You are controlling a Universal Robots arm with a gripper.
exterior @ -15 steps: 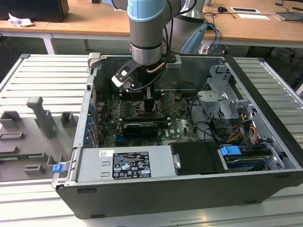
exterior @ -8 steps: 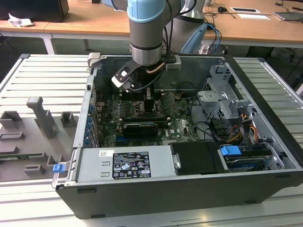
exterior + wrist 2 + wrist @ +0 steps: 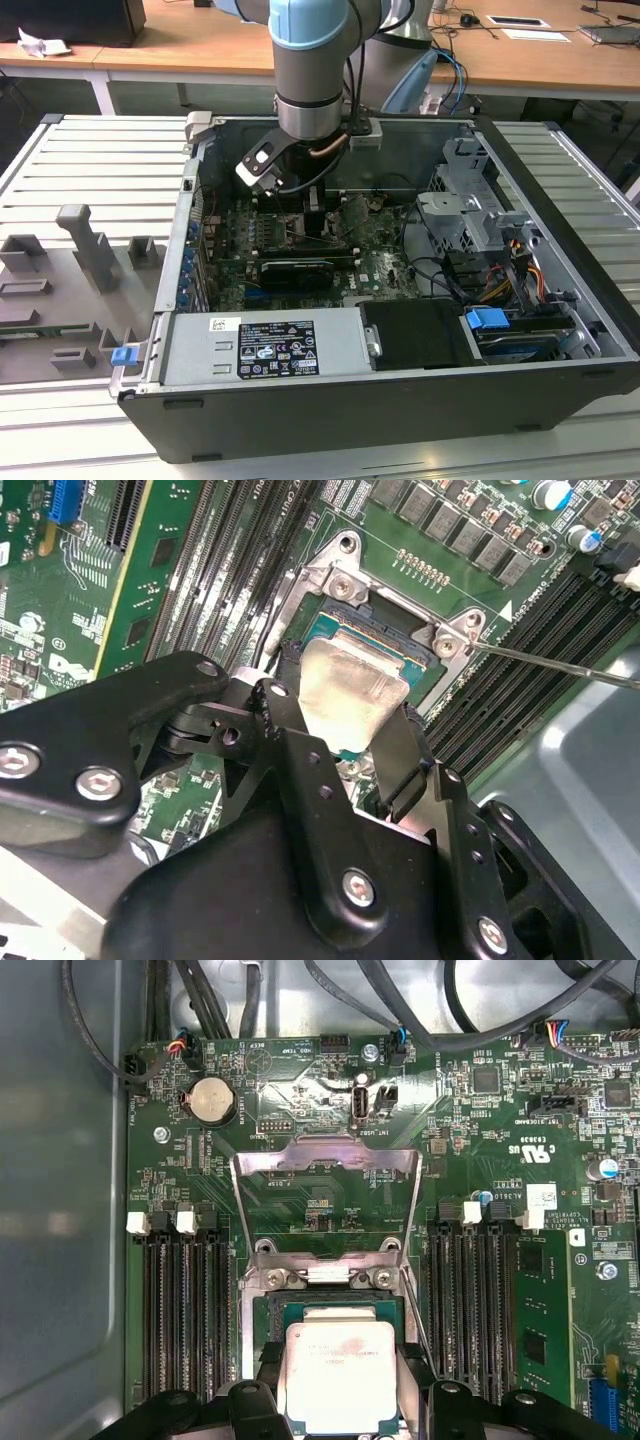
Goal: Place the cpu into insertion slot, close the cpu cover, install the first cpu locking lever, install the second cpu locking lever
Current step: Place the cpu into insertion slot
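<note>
My gripper (image 3: 314,212) is deep inside the open computer case, over the motherboard. In both wrist views it is shut on the cpu (image 3: 340,1375) (image 3: 350,692), a silver-grey square chip held by two opposite edges between the black fingers (image 3: 400,755). The chip hangs slightly tilted just above the insertion slot (image 3: 330,1306) (image 3: 385,630), whose dark inside shows past the chip's far edge. The cpu cover (image 3: 320,1155), a silvery frame with a square window, stands swung up and open behind the slot. A thin wire locking lever (image 3: 560,666) sticks out beside the socket, unlatched.
Long black memory slots (image 3: 180,1310) (image 3: 470,1300) flank the socket on both sides. A black graphics card (image 3: 290,272), the power supply (image 3: 265,345), a drive cage (image 3: 470,210) and cables crowd the case. Grey fixtures (image 3: 85,245) stand on the table at the exterior view's left.
</note>
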